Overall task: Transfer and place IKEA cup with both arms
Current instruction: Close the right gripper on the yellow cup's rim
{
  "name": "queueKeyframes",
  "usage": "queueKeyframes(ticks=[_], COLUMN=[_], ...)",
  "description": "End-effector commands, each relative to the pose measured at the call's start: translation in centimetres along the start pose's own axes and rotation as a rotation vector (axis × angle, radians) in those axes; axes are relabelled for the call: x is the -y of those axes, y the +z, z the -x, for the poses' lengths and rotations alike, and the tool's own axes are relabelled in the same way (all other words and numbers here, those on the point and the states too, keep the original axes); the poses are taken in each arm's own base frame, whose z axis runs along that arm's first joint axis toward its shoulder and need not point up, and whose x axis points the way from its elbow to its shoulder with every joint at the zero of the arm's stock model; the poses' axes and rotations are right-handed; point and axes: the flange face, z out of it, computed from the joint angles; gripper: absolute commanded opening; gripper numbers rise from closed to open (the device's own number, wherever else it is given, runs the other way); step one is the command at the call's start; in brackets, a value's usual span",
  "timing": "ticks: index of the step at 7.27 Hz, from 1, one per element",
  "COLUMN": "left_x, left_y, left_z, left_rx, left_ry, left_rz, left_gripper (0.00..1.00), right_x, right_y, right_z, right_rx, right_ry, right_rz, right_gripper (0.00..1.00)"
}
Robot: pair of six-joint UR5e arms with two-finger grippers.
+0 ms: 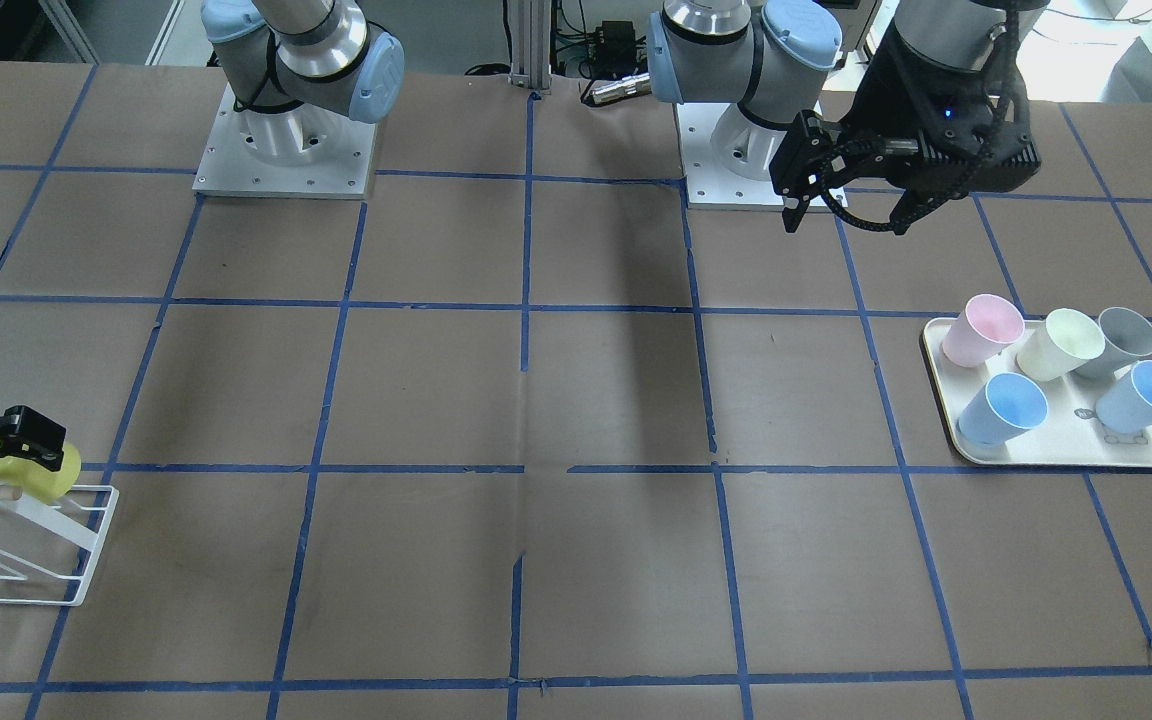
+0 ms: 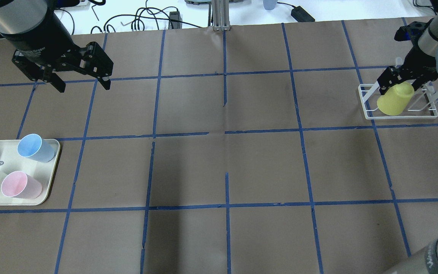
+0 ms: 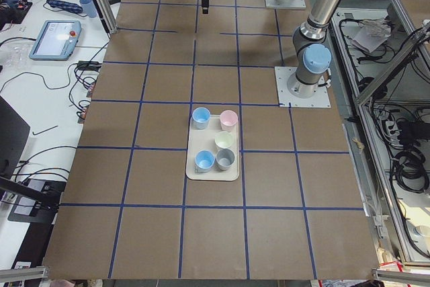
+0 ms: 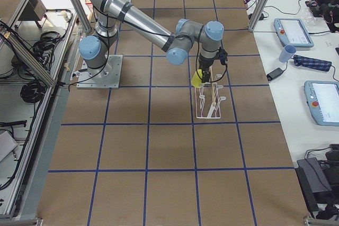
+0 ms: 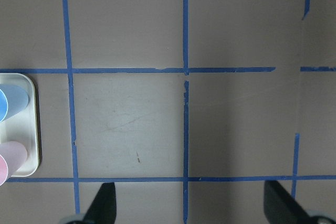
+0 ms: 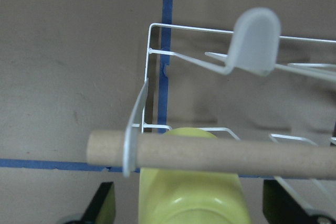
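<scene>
You had the right hand (image 2: 400,84) open astride the IKEA cup (image 2: 394,101), partly hidden behind a dowel (image 6: 220,153); the left hand (image 2: 84,86) hung open.

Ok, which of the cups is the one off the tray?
The yellow-green cup, at the white wire rack between the open fingers of the right gripper. The pink cup, cream cup, grey cup and two blue cups sit on the tray.
</scene>
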Motion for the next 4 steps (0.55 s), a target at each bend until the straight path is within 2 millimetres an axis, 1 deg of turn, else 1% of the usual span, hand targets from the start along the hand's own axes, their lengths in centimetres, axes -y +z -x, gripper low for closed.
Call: queueKeyframes(ticks=[1,2,3,4], left_x=[-0.01,-0.01,-0.01,-0.02], left_y=[0.03,0.03,0.03,0.11], left_z=[0.00,0.00,0.00,0.02], left_rx=[0.000,0.000,0.000,0.002], left_ry=[0.000,0.000,0.000,0.000], left_rz=[0.001,0.001,0.001,0.002], left_gripper=[1.00,1.00,1.00,1.00], right_x=[0.02,0.04,0.03,-0.01], right_y=[0.45,0.29,0.29,0.21], right_z=[0.01,-0.01,-0.02,-0.02], right_rx=[0.004,0.002,0.001,0.000], right_ry=[0.001,-0.001,-0.002,-0.004], right_rz=[0.007,0.004,0.005,0.005], right_gripper=[0.97,0.81,0.68,0.58])
